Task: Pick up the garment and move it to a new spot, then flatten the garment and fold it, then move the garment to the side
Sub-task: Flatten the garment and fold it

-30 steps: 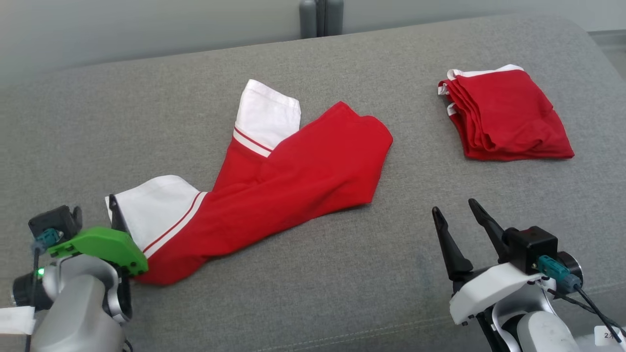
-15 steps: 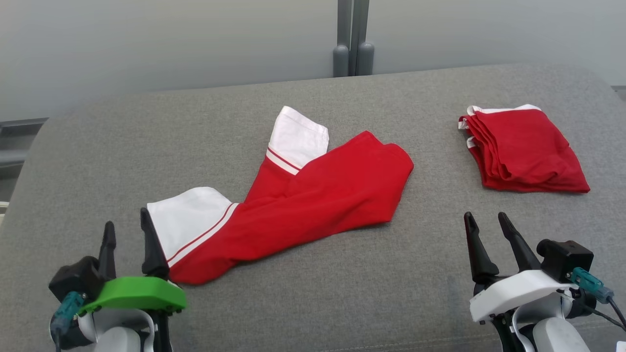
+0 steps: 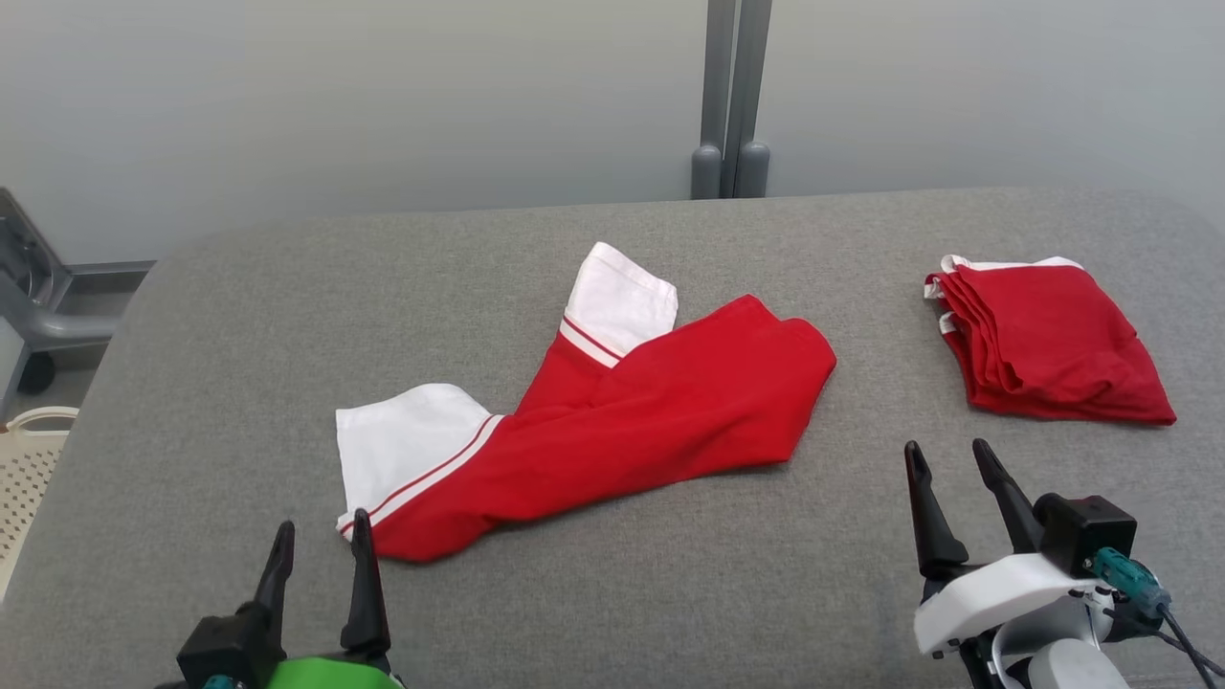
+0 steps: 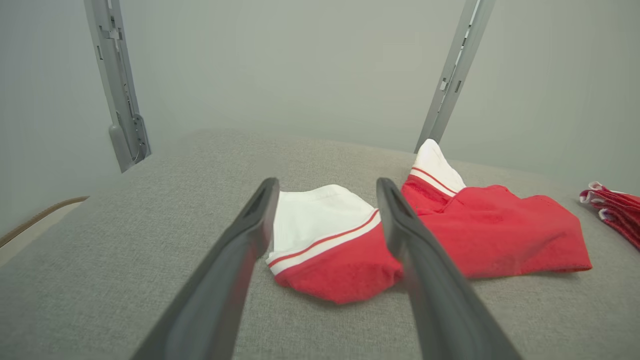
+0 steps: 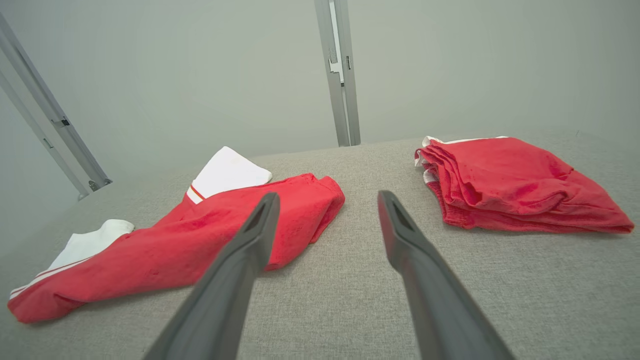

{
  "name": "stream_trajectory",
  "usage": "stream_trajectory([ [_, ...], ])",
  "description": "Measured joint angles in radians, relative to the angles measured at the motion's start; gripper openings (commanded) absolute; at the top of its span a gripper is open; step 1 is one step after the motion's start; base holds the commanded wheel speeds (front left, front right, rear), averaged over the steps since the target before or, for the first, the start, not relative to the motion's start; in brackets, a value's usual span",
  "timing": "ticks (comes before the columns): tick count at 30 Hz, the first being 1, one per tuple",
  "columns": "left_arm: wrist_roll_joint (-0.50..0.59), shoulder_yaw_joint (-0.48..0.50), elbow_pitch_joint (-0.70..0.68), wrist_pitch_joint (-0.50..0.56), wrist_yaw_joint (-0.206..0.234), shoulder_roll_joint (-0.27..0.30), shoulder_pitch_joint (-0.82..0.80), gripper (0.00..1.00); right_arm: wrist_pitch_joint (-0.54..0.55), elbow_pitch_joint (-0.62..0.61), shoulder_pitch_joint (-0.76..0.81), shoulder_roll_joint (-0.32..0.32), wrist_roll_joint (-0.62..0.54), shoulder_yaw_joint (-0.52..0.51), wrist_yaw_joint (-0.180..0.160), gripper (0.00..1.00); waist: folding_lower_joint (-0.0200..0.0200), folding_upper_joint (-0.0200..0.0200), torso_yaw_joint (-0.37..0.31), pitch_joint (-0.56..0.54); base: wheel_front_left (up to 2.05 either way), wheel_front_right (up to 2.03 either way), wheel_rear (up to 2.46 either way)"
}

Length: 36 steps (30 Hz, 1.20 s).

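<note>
A red garment [image 3: 612,421] with white cuffs lies loosely spread in the middle of the grey padded table [image 3: 191,383], its two white ends pointing left and back. The left wrist view shows the garment [image 4: 475,230] just beyond my fingers, and the right wrist view has the garment [image 5: 190,240] to the left. My left gripper [image 3: 321,536] stands open just in front of the near white end, empty. My right gripper [image 3: 947,457] is open and empty at the lower right, clear of the cloth.
A folded stack of red garments [image 3: 1053,344] rests at the back right of the table; the right wrist view shows the stack [image 5: 510,180] too. A pale basket [image 3: 24,469] and a grey frame [image 3: 38,306] stand past the table's left edge. A grey post [image 3: 732,96] rises behind.
The head camera has tilted up, shifting the whole scene down and right. My left gripper has swung round from the garment's white end to point level and forward, open, in front of it.
</note>
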Motion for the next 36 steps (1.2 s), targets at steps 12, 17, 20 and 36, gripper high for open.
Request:
stream_trajectory([
  [12, 0.053, -0.004, 0.036, 0.000, 0.004, 0.026, 0.095, 1.00, 0.035, 0.004, 0.059, 0.000, -0.134, 0.050, 0.000, 1.00, 0.0000, 0.0000, 0.016, -0.028, 0.00, 0.00, 0.00],
  [17, 0.051, -0.003, 0.034, 0.006, 0.009, 0.033, 0.099, 1.00, 0.046, -0.004, 0.072, 0.000, -0.144, 0.047, 0.000, 1.00, 0.0000, 0.0000, 0.014, -0.026, 0.00, 0.00, 0.00],
  [20, 0.051, -0.004, 0.032, 0.007, 0.014, 0.034, 0.099, 1.00, 0.046, -0.013, 0.073, 0.000, -0.140, 0.044, 0.000, 1.00, 0.0000, 0.0000, 0.009, -0.022, 0.00, 0.00, 0.00],
  [36, 0.029, -0.015, 0.029, 0.016, 0.023, 0.034, 0.094, 1.00, 0.055, -0.020, 0.070, 0.000, -0.113, 0.060, 0.000, 1.00, 0.0000, 0.0000, -0.012, -0.006, 0.00, 0.00, 0.00],
])
